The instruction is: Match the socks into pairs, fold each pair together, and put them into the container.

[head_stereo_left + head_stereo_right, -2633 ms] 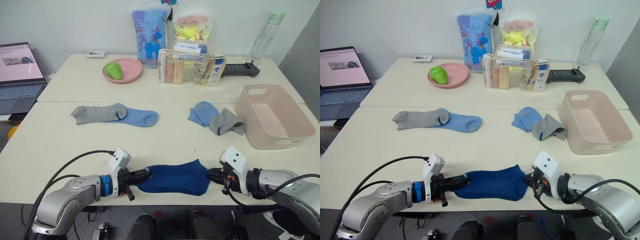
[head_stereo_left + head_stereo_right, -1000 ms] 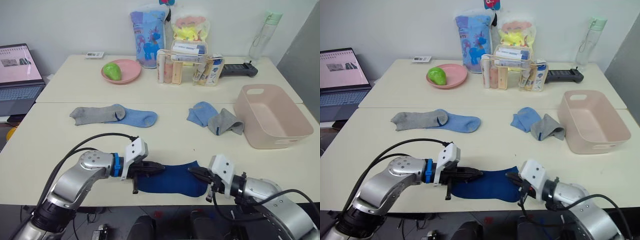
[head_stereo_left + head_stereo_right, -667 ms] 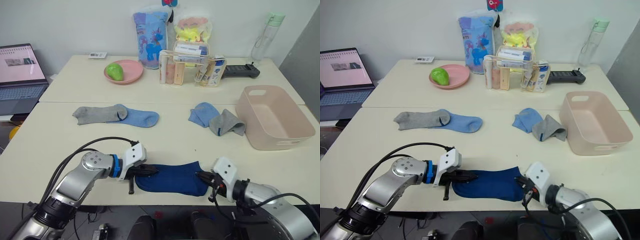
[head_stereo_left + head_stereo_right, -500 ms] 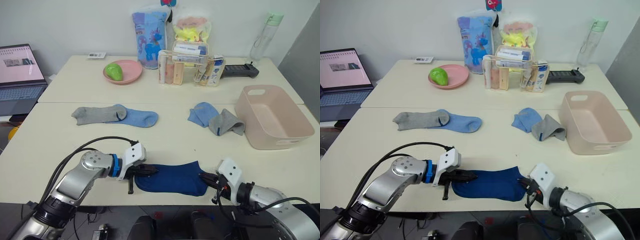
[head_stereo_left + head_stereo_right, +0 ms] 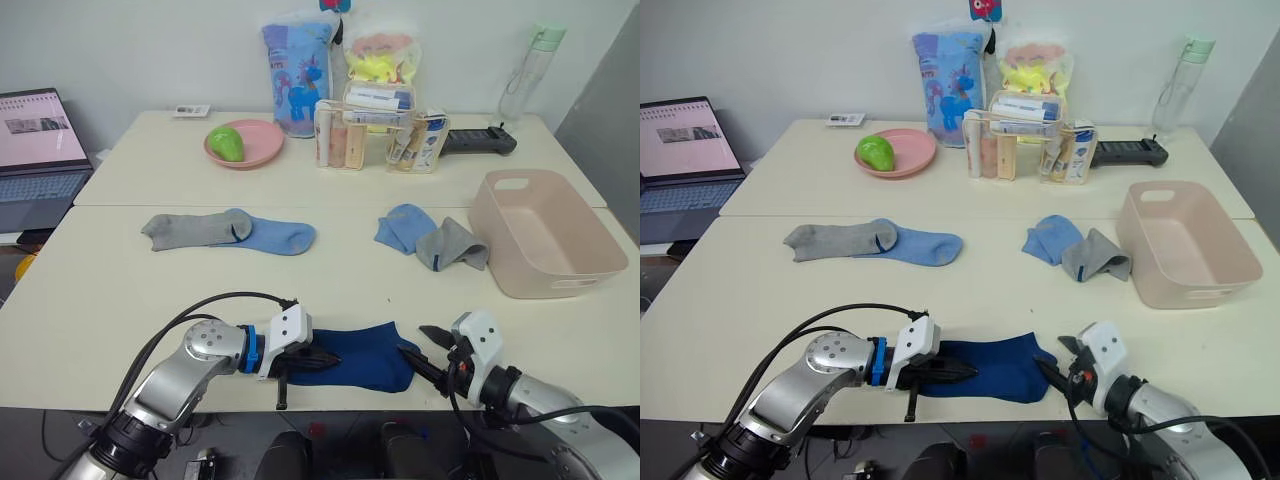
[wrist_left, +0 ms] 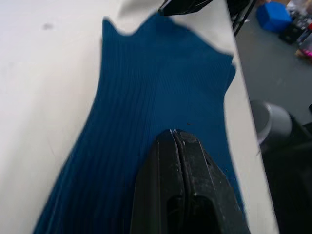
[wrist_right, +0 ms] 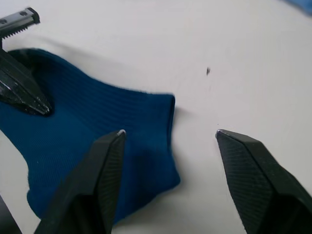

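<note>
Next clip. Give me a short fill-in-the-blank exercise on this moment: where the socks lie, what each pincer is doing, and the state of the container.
1. The left pincer is ____ over the dark navy socks.
2. The right pincer stands ____ at the navy socks' other end.
3. The container has ____ socks in it.
4. On the table's left, a grey sock overlaps a ____ sock.

Missing words: shut; open; no; light blue

The two head cameras look down over the whole table (image 5: pixel 120 290) from above, while both wrist cameras sit very close to the same dark blue sock (image 7: pixel 97 146).
</note>
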